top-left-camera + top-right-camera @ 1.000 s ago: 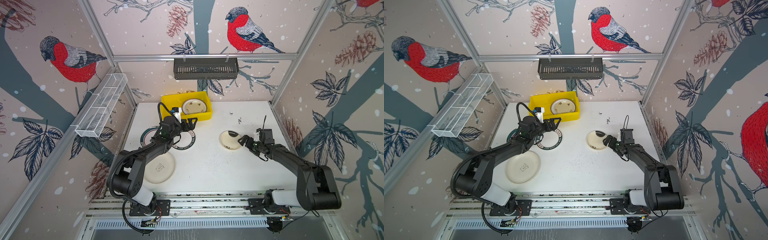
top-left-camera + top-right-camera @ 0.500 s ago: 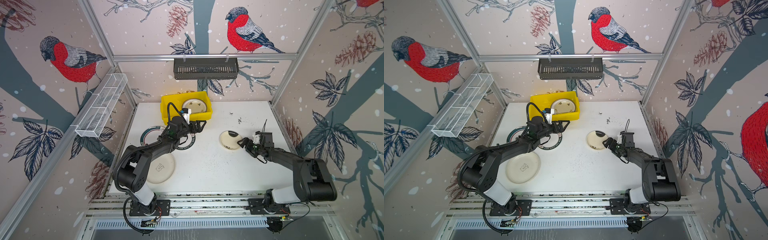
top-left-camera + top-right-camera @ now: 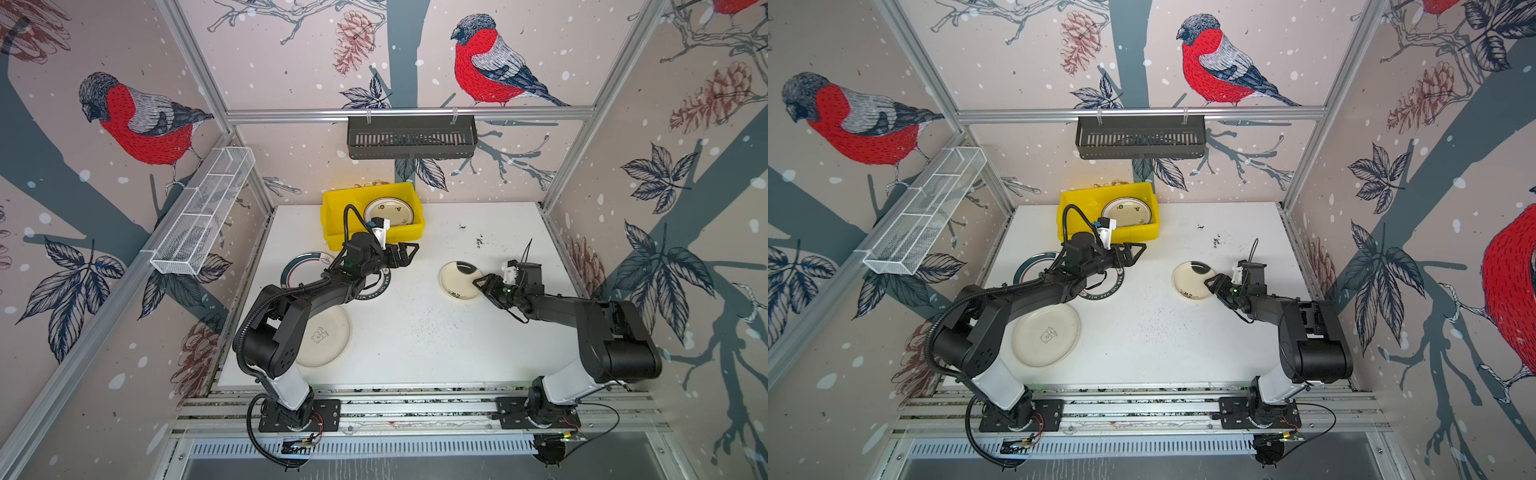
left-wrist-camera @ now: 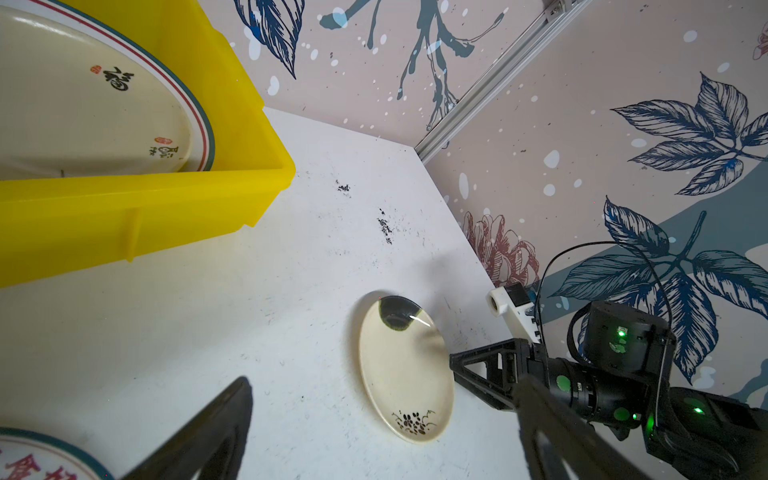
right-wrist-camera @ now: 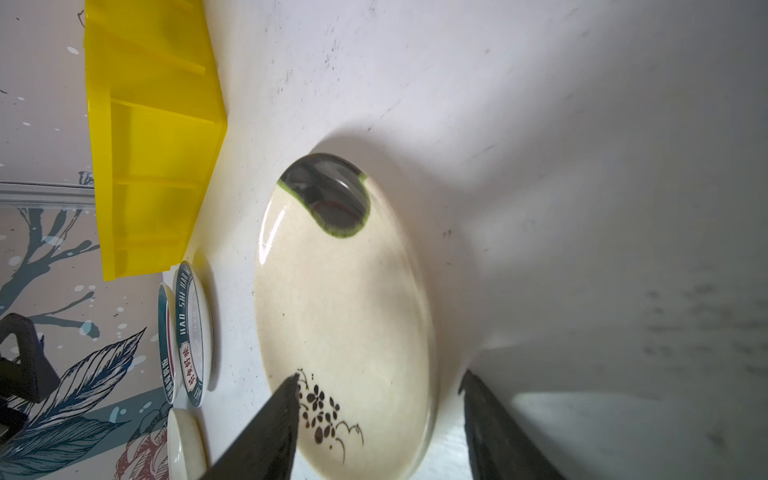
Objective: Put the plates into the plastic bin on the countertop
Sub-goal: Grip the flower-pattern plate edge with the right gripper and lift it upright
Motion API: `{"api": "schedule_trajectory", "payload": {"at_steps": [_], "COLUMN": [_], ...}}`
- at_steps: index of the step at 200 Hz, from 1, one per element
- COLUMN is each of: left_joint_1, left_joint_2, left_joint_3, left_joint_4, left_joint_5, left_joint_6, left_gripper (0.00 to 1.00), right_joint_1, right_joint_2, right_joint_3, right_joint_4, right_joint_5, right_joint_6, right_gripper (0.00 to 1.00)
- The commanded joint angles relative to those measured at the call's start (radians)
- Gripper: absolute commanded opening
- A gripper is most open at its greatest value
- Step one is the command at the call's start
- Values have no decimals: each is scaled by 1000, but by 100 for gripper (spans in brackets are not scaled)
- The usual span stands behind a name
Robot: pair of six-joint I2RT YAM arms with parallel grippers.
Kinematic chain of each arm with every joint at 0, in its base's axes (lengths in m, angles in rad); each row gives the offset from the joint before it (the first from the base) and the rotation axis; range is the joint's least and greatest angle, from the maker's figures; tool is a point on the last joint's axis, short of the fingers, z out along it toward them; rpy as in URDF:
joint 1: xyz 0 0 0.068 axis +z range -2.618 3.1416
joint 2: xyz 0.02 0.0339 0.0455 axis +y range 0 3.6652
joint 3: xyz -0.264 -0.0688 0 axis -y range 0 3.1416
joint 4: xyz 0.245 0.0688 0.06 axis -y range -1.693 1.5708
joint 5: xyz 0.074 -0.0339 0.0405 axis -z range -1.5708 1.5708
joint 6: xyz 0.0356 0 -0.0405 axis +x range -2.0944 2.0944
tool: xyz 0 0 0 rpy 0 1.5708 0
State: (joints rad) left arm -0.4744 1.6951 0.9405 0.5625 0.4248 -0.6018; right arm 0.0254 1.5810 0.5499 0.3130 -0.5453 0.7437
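Observation:
A small cream plate [image 3: 459, 282] [image 5: 345, 299] with a dark patch lies flat on the countertop [image 3: 415, 332]. My right gripper [image 3: 478, 284] [image 5: 381, 376] is open and straddles its near rim, one finger over the plate and one outside it. My left gripper [image 3: 409, 253] [image 4: 386, 382] hangs open and empty just in front of the yellow plastic bin [image 3: 332, 220] [image 4: 124, 208], which holds a striped-rim plate [image 3: 388, 211] [image 4: 83, 104]. A lettered plate [image 3: 380, 286], a green-rimmed plate [image 3: 303, 264] and a cream plate [image 3: 326, 336] lie under the left arm.
A dark slotted basket [image 3: 411, 143] hangs on the back rail. A white wire-mesh tray [image 3: 203, 220] hangs on the left wall. Black specks [image 3: 478, 239] mark the countertop near the right back corner. Aluminium rails frame the table.
The left gripper swung right, from over the lettered plate to the bin's front corner. The right gripper slid onto the small plate's rim and its jaws narrowed.

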Motion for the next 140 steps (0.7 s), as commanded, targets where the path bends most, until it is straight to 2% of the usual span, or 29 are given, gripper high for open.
{"api": "schedule_trajectory", "payload": {"at_steps": [1,15,41,54,79,91,111,140], "left_joint_1": [-2,-2,-4,-3,-4,-4,-4,-7], "left_joint_2": [10,14,18,20,22,22,27,25], "left_joint_3": [14,15,21,21,27,28,36,37], "left_joint_4": [14,13,6,1,-9,-13,-16,-16], "left_joint_5": [20,21,23,22,18,17,24,27], "left_joint_6": [-8,-7,-6,-3,2,4,2,4], "left_gripper": [97,97,97,97,97,97,97,97], "right_joint_1": [-1,-1,-1,-1,-2,-1,-1,-4], "right_joint_2": [22,33,69,84,97,97,94,87], "right_joint_3": [-1,-2,8,10,14,15,17,19], "right_joint_4": [30,43,50,55,58,53,41,31], "right_joint_5": [-6,4,1,-2,6,14,39,44], "right_joint_6": [29,31,31,33,33,32,19,17], "right_gripper": [58,55,42,39,27,25,15,9]}}
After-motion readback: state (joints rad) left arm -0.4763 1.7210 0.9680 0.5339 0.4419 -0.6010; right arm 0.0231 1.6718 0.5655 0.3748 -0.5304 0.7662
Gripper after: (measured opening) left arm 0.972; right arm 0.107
